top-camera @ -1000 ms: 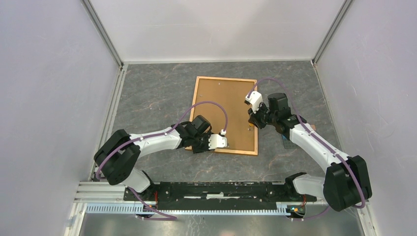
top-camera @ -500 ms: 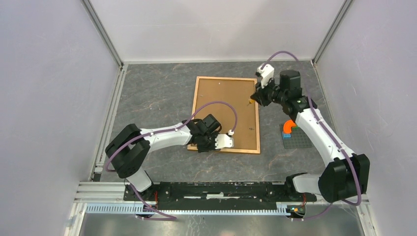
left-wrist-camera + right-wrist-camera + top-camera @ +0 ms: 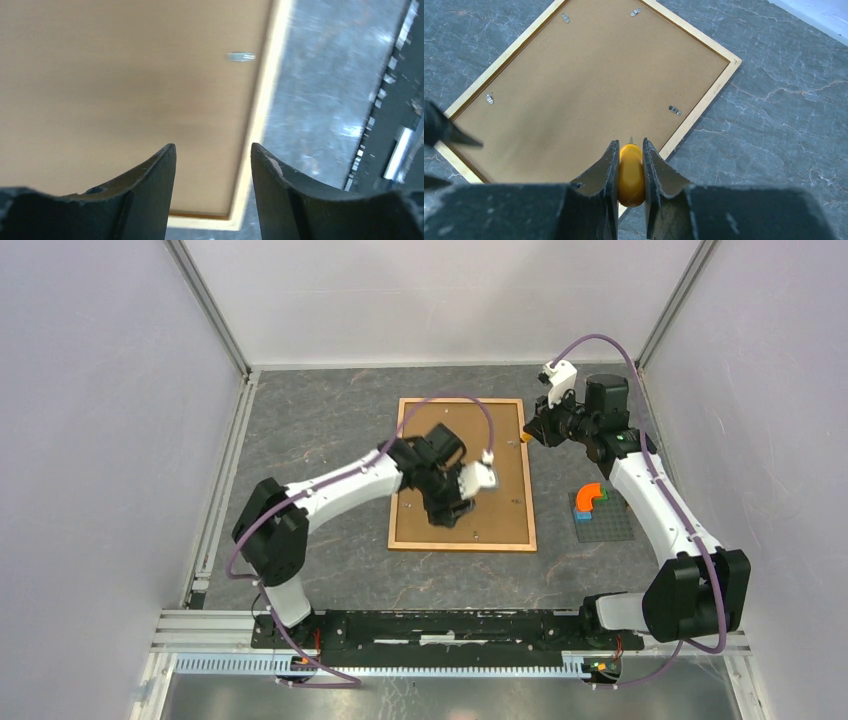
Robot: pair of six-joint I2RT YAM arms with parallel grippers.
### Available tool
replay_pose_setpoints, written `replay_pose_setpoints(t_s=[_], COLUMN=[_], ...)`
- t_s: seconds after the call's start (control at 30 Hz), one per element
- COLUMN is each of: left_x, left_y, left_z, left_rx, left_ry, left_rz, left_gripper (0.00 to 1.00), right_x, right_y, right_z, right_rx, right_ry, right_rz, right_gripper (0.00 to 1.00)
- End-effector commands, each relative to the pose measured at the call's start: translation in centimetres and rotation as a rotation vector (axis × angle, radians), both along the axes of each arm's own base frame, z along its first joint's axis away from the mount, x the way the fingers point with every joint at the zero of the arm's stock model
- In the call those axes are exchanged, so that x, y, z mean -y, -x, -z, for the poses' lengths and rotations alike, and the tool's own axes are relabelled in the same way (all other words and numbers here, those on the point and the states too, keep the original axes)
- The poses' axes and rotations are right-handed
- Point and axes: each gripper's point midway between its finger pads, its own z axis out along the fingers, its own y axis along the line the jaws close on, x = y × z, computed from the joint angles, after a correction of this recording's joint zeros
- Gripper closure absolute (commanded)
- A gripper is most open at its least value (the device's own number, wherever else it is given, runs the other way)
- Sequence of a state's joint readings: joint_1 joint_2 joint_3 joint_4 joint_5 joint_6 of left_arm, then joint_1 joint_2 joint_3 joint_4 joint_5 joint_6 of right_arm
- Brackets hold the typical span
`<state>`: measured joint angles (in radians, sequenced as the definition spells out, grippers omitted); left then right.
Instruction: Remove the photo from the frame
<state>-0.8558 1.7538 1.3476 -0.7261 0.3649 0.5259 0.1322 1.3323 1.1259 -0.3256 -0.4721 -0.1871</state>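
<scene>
In the middle of the top view, the left gripper hangs over the lower centre of the large rectangular picture frame. Its two dark fingers are apart with nothing between them, probably so that it can press down or steady the panel. The frame, with narrow orange-brown wooden moulding, lies flat on the dark grey marbled tabletop. Its plain brown fibreboard back faces up, which puts the fastenings within reach from above. The photo cannot be seen and is presumably face down beneath that board, so the task looks barely begun. Small metal turn clips sit just inside the moulding along the edges and appear to hold the back in. To the right, at the upper part of the frame's right edge, the right gripper has its fingers clamped on a rounded yellow-handled tool. The tool's thin tip points toward the nearest clip, likely to swivel or lever it aside. Further right, well apart from the frame, a small grey building-block baseplate carries an orange curved brick, and neither gripper touches it.
</scene>
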Motion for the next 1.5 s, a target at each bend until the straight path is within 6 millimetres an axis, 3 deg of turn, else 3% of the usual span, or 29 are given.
replay_pose_setpoints(t_s=[0.0, 0.1, 0.17, 0.27, 0.43, 0.6, 0.8, 0.93, 1.07, 1.33, 1.47], left_x=[-3.4, -6.8, -8.9, -10.9, -13.8, -14.4, -14.7, -16.8, -19.5, -21.3, -21.1], left_y=[-7.8, -13.9, -17.1, -20.2, -22.2, -21.9, -20.0, -19.0, -18.5, -18.0, -18.0], left_z=[-2.4, -2.5, -2.2, -2.1, 0.5, 3.3, 6.0, 7.2, 7.8, 7.6, 7.3], left_rx=[0.008, 0.052, 0.049, 0.013, 0.015, -0.043, -0.112, -0.116, -0.132, -0.118, -0.119], left_ry=[0.044, 0.05, 0.054, 0.091, 0.029, -0.021, -0.062, -0.118, -0.154, -0.16, -0.153], left_rz=[-0.306, -0.593, -0.764, -0.936, -1.121, -1.149, -1.171, -1.236, -1.32, -1.322, -1.293], left_gripper=[0.37, 0.36, 0.26, 0.18, 0.22, 0.28, 0.34, 0.53, 0.61, 0.61, 0.52], right_x=[0.1, 0.4, 0.6, 0.8, 1.3, 1.7, 2.2, 2.8, 3.9, 6.7, 7.1], right_y=[-0.1, 0.1, 0.2, 0.3, 0.3, 0.4, 0.2, 0.0, -0.4, -0.3, -0.2], right_z=[-1.6, -1.3, -1.1, -0.8, -0.4, 0.2, 1.1, 1.7, 2.7, 4.7, 6.5], right_rx=[0.042, 0.041, 0.039, 0.033, 0.025, 0.013, -0.003, -0.013, -0.031, -0.11, -0.233], right_ry=[-0.013, -0.005, 0.0, 0.01, 0.03, 0.048, 0.074, 0.101, 0.17, 0.22, 0.249], right_rz=[0.002, 0.013, 0.018, 0.023, 0.035, 0.041, 0.06, 0.076, 0.101, 0.148, 0.094], right_gripper=[1.0, 1.0, 1.0, 1.0, 1.0, 1.0, 1.0, 1.0, 1.0, 1.0, 1.0])
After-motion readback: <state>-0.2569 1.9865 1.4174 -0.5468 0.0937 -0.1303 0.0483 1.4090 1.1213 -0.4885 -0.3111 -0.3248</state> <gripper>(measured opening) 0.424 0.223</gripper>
